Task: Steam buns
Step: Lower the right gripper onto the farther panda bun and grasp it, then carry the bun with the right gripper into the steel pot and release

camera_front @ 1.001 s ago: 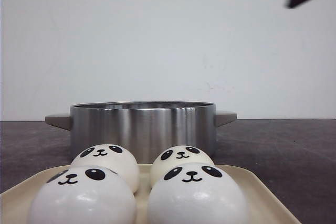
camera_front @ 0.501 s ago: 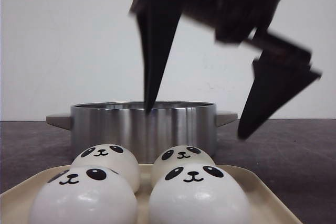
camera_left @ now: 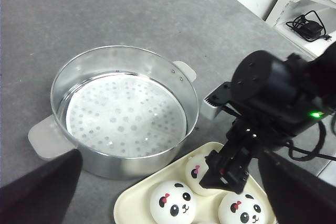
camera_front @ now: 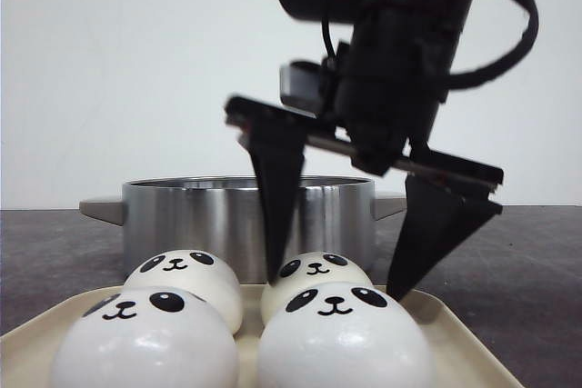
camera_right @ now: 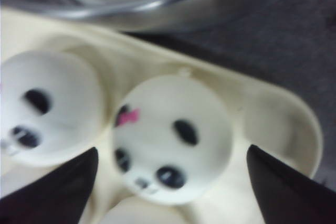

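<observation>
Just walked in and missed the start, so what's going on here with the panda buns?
The right gripper hangs wide open over the cream tray, its fingers straddling the back right bun without touching it. All four buns are on the tray; none is in the steel steamer pot behind it, whose perforated plate is bare. The left gripper is open, off to the side, holding nothing.
</observation>
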Motion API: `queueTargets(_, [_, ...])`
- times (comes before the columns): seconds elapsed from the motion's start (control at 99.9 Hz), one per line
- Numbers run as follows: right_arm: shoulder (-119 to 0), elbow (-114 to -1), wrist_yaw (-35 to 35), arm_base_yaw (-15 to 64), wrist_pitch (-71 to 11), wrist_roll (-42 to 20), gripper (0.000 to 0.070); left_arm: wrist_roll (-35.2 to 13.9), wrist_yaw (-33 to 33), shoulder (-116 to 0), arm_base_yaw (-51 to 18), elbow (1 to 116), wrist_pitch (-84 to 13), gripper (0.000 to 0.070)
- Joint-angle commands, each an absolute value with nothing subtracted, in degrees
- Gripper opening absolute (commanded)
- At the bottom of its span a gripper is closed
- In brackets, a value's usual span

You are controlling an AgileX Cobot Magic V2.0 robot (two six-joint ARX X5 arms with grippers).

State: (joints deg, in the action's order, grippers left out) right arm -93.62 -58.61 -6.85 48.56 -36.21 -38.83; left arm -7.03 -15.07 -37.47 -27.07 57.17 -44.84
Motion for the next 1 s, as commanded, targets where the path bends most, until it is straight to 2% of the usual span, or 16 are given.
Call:
queueTargets(0.0, [-95.33,-59.27,-6.59,48.53,-35.51,-38.3,0.0489,-6.72,-14.98,-37.74,-27.42,58.43,-44.36,0.07])
queueTargets(0.15, [-96.84,-59.27,-6.63,47.7,-34.83,-38.13,0.0427,-6.7,-14.96,-37.74,-27.4,58.43,-44.36,0.07])
queueTargets(0.2, [-97.01,-59.27,-6.63,47.42,-34.92,-38.13,0.0383,-6.7,-14.92,-37.74,-27.4,58.43,-44.36,0.07])
queueTargets(0.26, [-97.32,-59.27,-6.68,47.33,-34.92,-38.11,0.0265,-6.7,-14.87,-37.74,-27.4,58.43,-44.36,0.07])
queueTargets(0.34, [-97.38,-59.27,-7.4,47.33,-34.92,-37.85,0.0,-6.7,-14.85,-37.74,-27.4,58.43,-44.38,0.07])
queueTargets(0.511, [-95.35,-59.92,-7.55,47.68,-35.88,-36.82,0.0006,-6.7,-14.79,-37.74,-27.4,58.43,-44.36,0.07])
queueTargets(0.661, [-87.5,-62.78,-7.81,49.39,-37.19,-35.99,0.0006,-6.7,-14.33,-37.74,-27.4,58.43,-44.12,0.07])
queueTargets(0.841, [-78.41,-70.85,-8.71,50.94,-41.01,-35.05,0.0004,-6.68,-12.93,-37.8,-27.4,58.43,-43.92,0.07])
queueTargets(0.991, [-79.24,-80.6,-5.82,48.8,-40.29,-30.7,0.0004,-6.68,-12.25,-37.8,-27.4,58.43,-43.27,0.07])
